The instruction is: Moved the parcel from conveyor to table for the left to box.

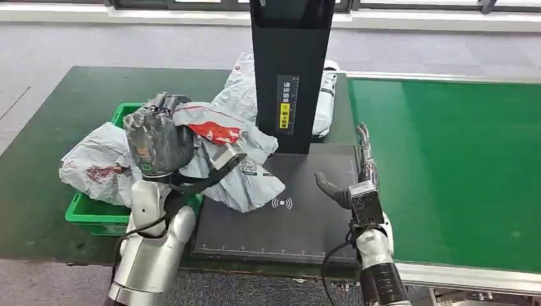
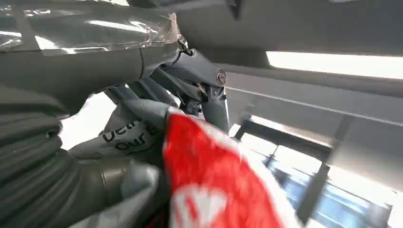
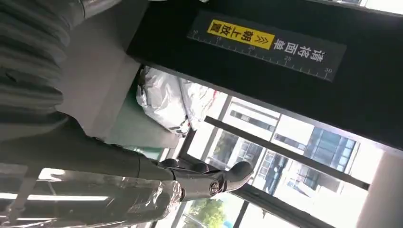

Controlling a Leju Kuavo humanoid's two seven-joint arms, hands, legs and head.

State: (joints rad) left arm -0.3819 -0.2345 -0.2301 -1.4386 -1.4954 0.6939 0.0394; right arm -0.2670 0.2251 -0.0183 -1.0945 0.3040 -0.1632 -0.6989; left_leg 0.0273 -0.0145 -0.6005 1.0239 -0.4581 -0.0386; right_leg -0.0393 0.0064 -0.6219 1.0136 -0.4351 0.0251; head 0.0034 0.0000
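Left hand (image 1: 156,141): fingers grasping the crumpled grey plastic parcel with a red patch (image 1: 214,131), lifted above the green plastic crate (image 1: 96,217).
Parcel look: wrinkled, glossy, black print; red-and-white patch.
Right hand (image 1: 357,182): fingers released, stretched over the black scanner plate (image 1: 287,223).
Worktop (image 1: 38,140): dark green.

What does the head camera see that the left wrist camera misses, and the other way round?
Head view alone: the green bin holding a grey parcel, the black scanner plate with its upright post, the green conveyor, and the right hand, open above the plate's edge. Left wrist view alone: a close look at black lettering on the held bag, and windows behind. Both: the left hand gripping the grey bag with a red patch.
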